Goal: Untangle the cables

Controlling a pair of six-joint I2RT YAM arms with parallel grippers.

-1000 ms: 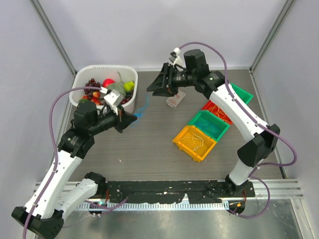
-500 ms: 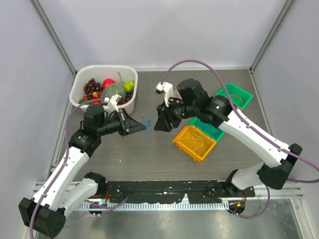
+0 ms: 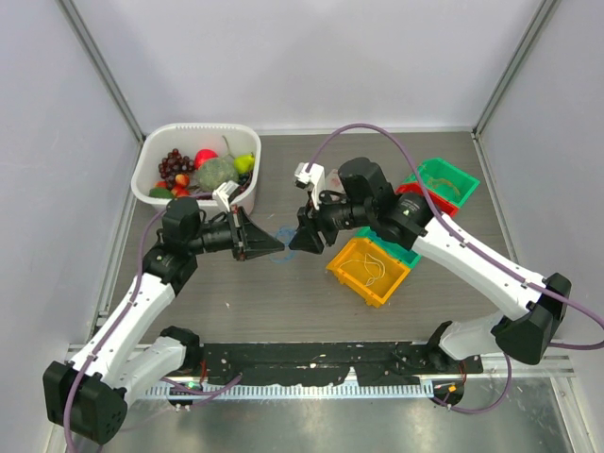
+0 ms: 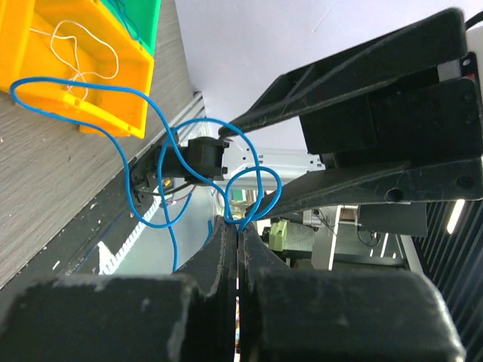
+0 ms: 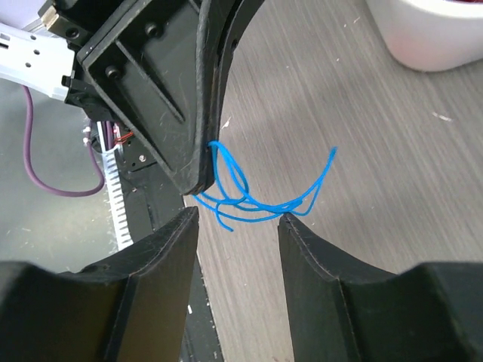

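Since a second ago the right arm (image 3: 472,260) has swung from the far side of the worktop (image 3: 283,302) in to the middle. The left arm (image 3: 142,302) has also reached further toward the middle and has carried the blue cable (image 5: 243,202) with it. Now the two arms point at each other, tip close to tip, over the centre of the worktop.

The white tub (image 3: 151,156) of fruit stands at the far left corner, behind the left arm. On the right side are the bins. The yellow bin (image 3: 351,276) lies nearest to the front. A green bin (image 3: 455,176) is at the far right, and a red bin (image 3: 413,192) is beside it, partly hidden by the right arm.

The left jaws are fully closed and pinch the blue cable at their tips. From there the cable hangs in several loose loops that cross each other, above the worktop. The right jaws are partly open and hold nothing. Their tips are on either side of the lowest loops, very near but apart.

A thin white cable (image 3: 375,267) lies curled inside the yellow bin.
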